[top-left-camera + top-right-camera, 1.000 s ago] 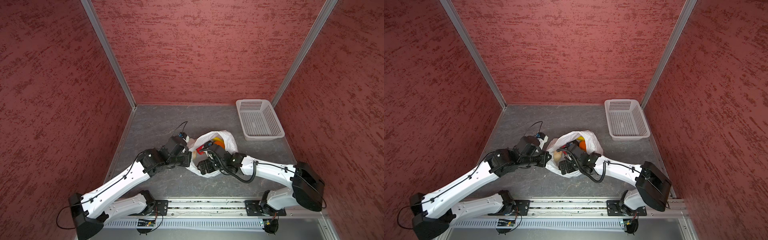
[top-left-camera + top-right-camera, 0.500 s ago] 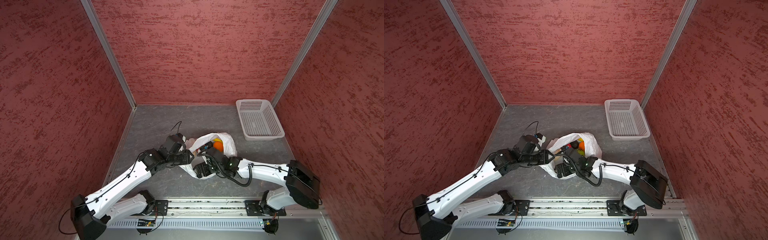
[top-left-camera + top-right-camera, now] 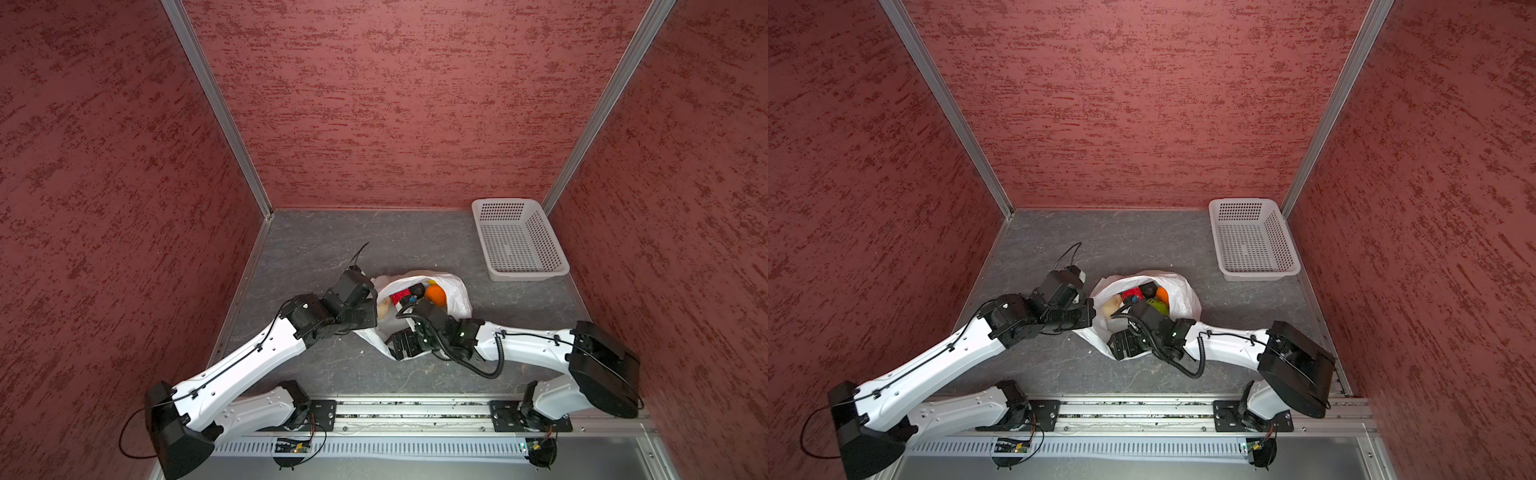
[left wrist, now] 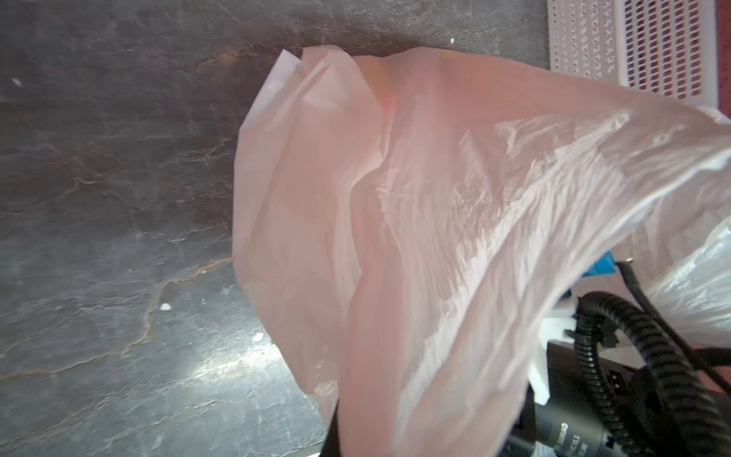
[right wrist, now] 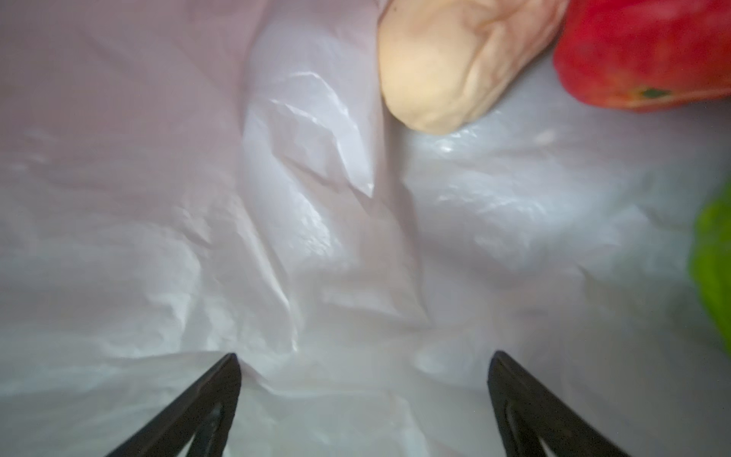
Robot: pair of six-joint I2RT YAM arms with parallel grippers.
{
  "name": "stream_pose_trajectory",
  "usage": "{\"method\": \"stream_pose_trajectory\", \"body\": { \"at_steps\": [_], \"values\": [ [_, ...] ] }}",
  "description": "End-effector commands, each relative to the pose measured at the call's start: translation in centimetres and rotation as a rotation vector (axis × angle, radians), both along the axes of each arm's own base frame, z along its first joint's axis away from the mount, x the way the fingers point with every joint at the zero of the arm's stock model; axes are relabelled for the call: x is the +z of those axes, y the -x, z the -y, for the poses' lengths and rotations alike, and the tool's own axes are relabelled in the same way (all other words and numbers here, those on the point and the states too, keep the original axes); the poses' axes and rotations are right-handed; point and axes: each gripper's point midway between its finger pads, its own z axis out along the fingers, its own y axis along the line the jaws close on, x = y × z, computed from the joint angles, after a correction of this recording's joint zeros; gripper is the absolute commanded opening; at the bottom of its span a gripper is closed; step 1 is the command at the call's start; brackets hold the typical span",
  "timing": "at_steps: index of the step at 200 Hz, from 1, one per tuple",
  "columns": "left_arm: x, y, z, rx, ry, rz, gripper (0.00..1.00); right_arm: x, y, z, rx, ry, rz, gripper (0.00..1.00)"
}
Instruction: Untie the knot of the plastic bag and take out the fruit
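while the left gripper point(image 3: 371, 314) clamps the plastic bag point(image 3: 457, 293) at its 9 o'clock rim, the right gripper point(image 5: 364, 354) sits spread apart inside, beside the fruit point(image 3: 435, 294).

**No words are showing clearly**

Nothing in these pictures is coming out clear enough to read as a word, a number or a sign. In the left wrist view, a few tiny white letters are sitting on a black round part point(image 4: 569, 435) beside a ribbed black cable point(image 4: 617, 356). They are looking too small and too blurry to make out.
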Motion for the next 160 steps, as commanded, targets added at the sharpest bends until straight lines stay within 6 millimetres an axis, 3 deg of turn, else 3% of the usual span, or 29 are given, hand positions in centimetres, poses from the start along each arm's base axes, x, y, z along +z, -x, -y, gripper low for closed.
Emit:
{"method": "stream_pose_trajectory", "body": {
  "at_steps": [1, 32, 52, 76, 110, 132, 153, 160],
  "values": [
    [0.7, 0.2, -3.4, 0.048, -0.163, 0.080, 0.00, -1.0, -0.7, 2.2, -0.115, 0.079, -0.002, 0.98],
    [1.4, 0.2, -3.7, 0.073, -0.178, 0.146, 0.00, -3.0, -0.9, 5.2, -0.220, 0.193, -0.054, 0.98],
    [2.3, 0.2, -2.4, 0.039, -0.133, 0.187, 0.00, -3.8, -0.7, 6.4, -0.244, 0.247, -0.077, 0.98],
    [1.7, 1.1, 0.6, -0.073, -0.047, 0.180, 0.00, -2.5, -1.2, 5.5, -0.228, 0.212, -0.059, 0.98],
    [0.2, 2.5, 2.6, -0.140, -0.004, 0.156, 0.00, -0.1, -2.8, 4.7, -0.260, 0.211, -0.045, 0.98],
    [0.1, 2.8, 3.7, -0.182, 0.011, 0.167, 0.00, 0.8, -4.2, 5.4, -0.331, 0.212, -0.051, 0.99],
    [0.7, 2.8, 4.2, -0.200, 0.005, 0.203, 0.00, 1.0, -5.7, 7.4, -0.443, 0.237, -0.049, 0.98],
    [1.0, 2.7, 4.2, -0.199, 0.009, 0.215, 0.00, 1.9, -6.0, 8.0, -0.480, 0.215, -0.038, 0.99]
  ]
}}
